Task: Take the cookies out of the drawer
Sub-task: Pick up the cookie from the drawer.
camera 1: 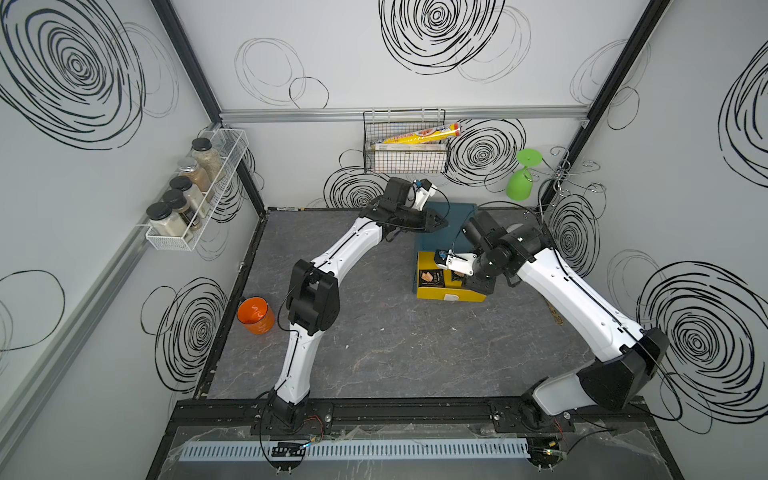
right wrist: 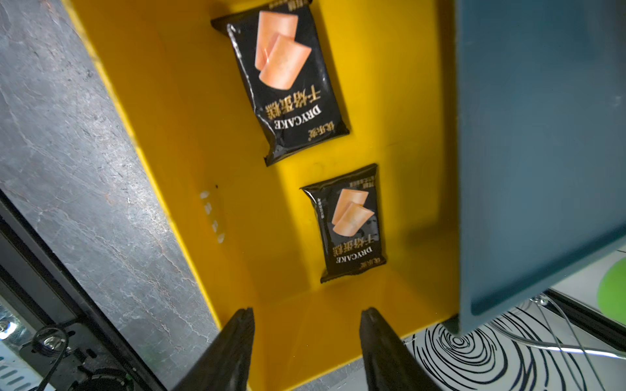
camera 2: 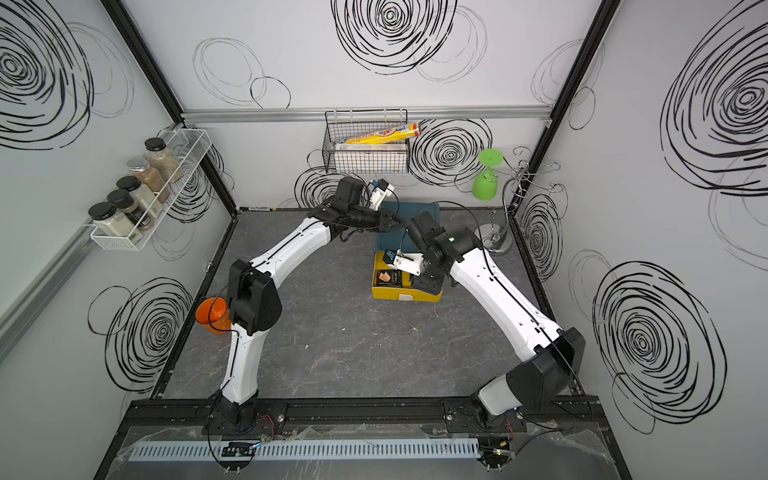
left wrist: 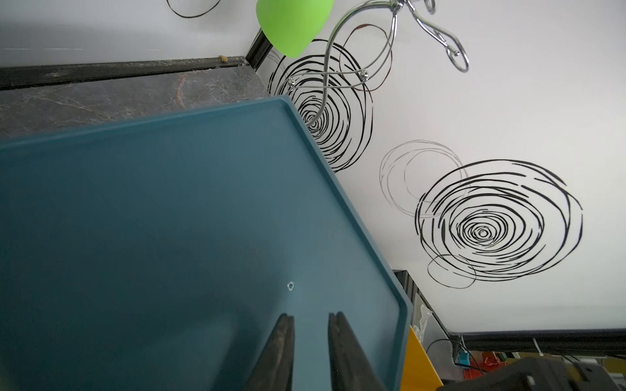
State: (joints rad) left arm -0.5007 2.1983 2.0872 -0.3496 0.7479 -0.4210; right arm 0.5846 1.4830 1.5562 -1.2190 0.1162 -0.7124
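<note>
above the drawer (right wrist: 189, 135), the right hand (right wrist: 308, 311) hangs half open, empty.

1. Drawer (camera 1: 432, 294): yellow, open-topped box. It is pulled out toward 6 o'clock and stands just to 2 o'clock of the middle of the table (camera 1: 415, 353).
2. Cookies: two black packets, each printed with tan biscuits and "DRYCAKE". They lie face up on the drawer floor, apart from each other.
3. First packet (right wrist: 284, 78) lies at the drawer's 9 o'clock end, crinkled.
4. Second packet (right wrist: 349, 223) lies at 3 o'clock of the first; it is mostly hidden in both top views.
</note>
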